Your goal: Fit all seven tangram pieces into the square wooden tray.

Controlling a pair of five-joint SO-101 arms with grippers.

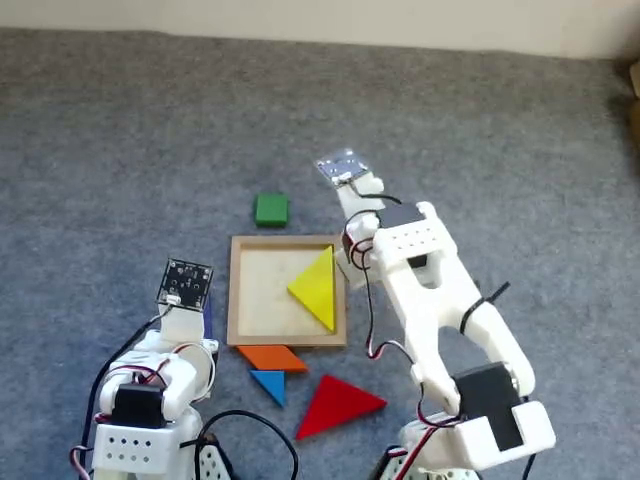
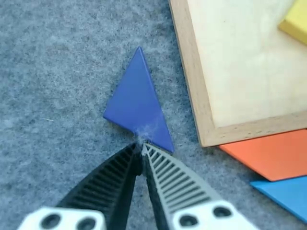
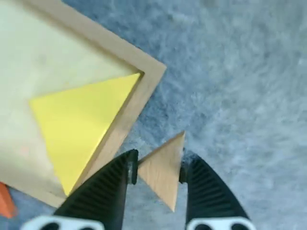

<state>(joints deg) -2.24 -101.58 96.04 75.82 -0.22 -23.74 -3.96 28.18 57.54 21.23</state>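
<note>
There, the right gripper [image 3: 159,163] pinched a plain wooden triangle [image 3: 160,178] at three o'clock of the square wooden tray [image 1: 237,295] holding a smooth yellow triangle [image 1: 318,288]; the left gripper [image 2: 141,147], closed empty, touched a dark blue triangle [image 2: 136,103].

large triangle [image 1: 318,288] in tray [image 1: 260,292], square piece [image 1: 271,209] behind tray, parallelogram [image 1: 272,357] just before it, small triangle [image 3: 163,172] at its right

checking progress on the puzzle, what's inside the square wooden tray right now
One flat yellow triangle lies inside the square wooden tray, along its right side in the high view. The remaining floor is bare wood. The floor beneath that triangle is covered.
</note>
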